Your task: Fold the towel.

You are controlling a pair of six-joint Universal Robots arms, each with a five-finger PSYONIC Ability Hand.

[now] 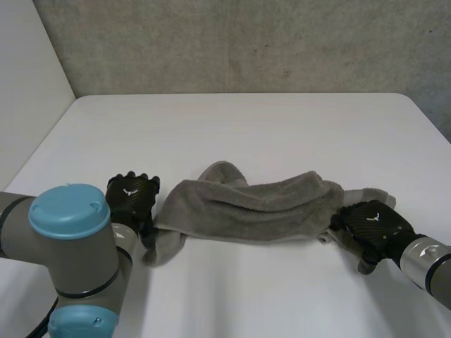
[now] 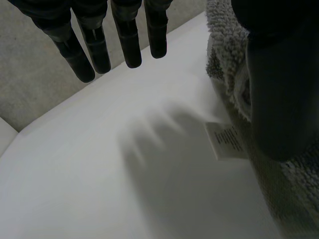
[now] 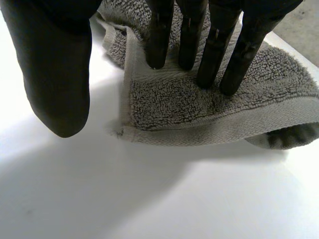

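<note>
1. Towel (image 1: 261,204): grey terry cloth, bunched into a rumpled band on the white tabletop (image 1: 246,127), toward the robot's side. Its long axis is laid across the robot, running from one hand to the other. No flat, squared fold is seen, so the task is judged to be at an early stage.

2. Left hand (image 1: 132,198): placed at the towel's left end, just beside the cloth.
   - In the left wrist view the fingers (image 2: 129,45) are held straight and slightly spread above bare tabletop, and nothing is gripped.
   - The towel's edge and a white label (image 2: 227,142) are found on the thumb (image 2: 279,89) side.
   - Whether the thumb touches the cloth cannot be told.

3. Right hand (image 1: 372,225): placed on the towel's right end.
   - In the right wrist view the straight fingers (image 3: 212,55) are laid tip-down on the terry, close to a hemmed corner (image 3: 124,130).
   - The thumb (image 3: 57,74) is held apart over bare tabletop, and nothing is pinched.

4. Governing relation: the towel is spanned lengthwise between the two hands, one end at each. The right hand is already on cloth, while the left is only alongside it. A sideways shift toward its thumb is judged necessary before the left end can be taken.

5. Handling note: the layers are bunched, so more than one may be caught in a pinch.
</note>
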